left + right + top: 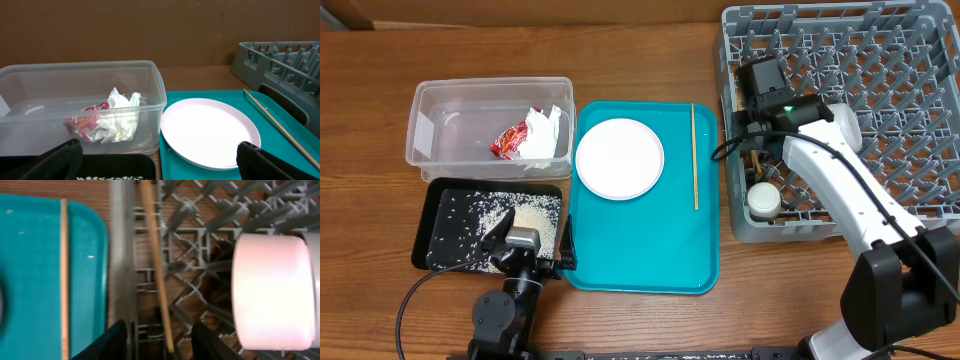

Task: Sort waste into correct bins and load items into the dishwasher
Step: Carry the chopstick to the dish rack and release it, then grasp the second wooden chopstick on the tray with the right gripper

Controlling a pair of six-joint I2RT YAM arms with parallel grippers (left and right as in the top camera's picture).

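From overhead, a clear rectangular plastic tub holds a crumpled red snack wrapper and a scrap of white paper; loose white rice grains lie in the shallow black tray. A round white plate and a thin wooden chopstick rest on the teal tray; a small white cup stands in the large grey plastic dish rack. At the left wrist, the left end effector is spread wide, empty. At the right wrist, the right end effector stands parted around a second chopstick lying in the rack, untouched, near a pale pink bowl.
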